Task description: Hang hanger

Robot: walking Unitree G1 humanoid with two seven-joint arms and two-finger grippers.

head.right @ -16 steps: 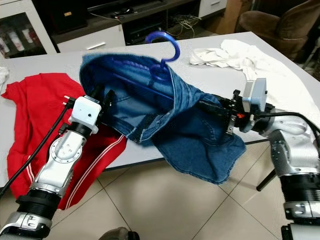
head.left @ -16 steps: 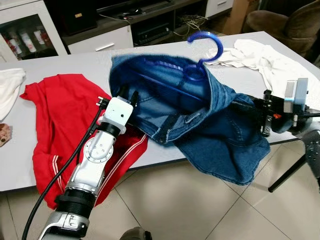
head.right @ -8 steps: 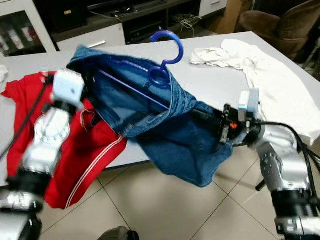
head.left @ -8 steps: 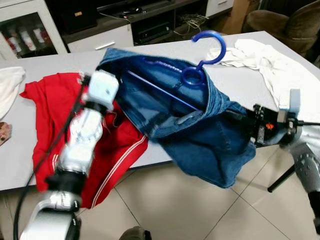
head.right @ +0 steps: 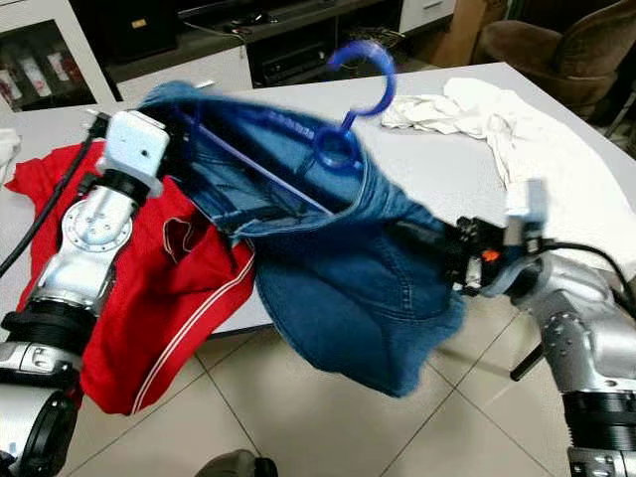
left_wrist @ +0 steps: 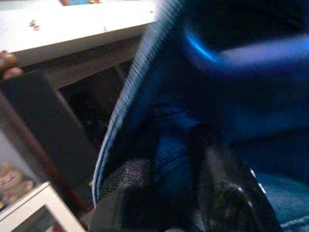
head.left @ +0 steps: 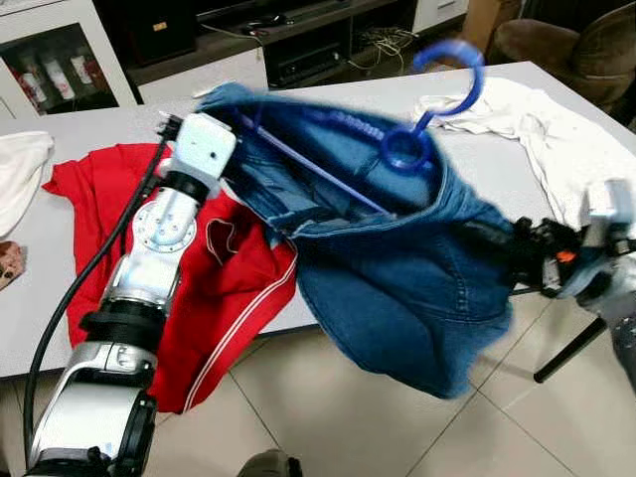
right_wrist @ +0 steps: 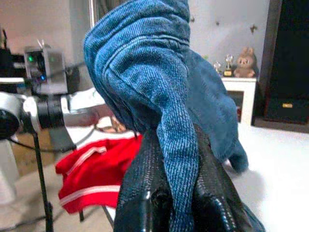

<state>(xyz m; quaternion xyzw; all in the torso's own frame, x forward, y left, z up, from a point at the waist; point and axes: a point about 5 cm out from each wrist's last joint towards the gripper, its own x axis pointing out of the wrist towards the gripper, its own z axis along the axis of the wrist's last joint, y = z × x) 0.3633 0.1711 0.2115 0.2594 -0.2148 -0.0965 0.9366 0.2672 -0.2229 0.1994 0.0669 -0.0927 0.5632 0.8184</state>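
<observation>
A blue denim garment (head.left: 397, 268) has in its open waist a blue plastic hanger (head.left: 405, 149), whose hook (head.left: 449, 62) points up. Both arms hold the garment in the air over the front edge of the grey table (head.left: 79, 129). My left gripper (head.left: 237, 104) is shut on the waistband at the garment's far left end, and the left wrist view shows denim (left_wrist: 169, 159) pinched between its black fingers. My right gripper (head.right: 429, 243) is shut on a denim fold (right_wrist: 176, 145) at the right side, with its fingers partly buried in cloth.
A red garment (head.left: 229, 278) lies on the table under my left arm and droops over the front edge. White cloths lie at the back right (head.left: 537, 119) and far left (head.left: 15, 179). A low cabinet (head.left: 209, 75) and an armchair (head.left: 566, 40) stand behind the table.
Both arms have raised the denim and hanger off the table. My left gripper moved up and away towards the far side. The garment now swings lower over the front edge, blurred by motion.
</observation>
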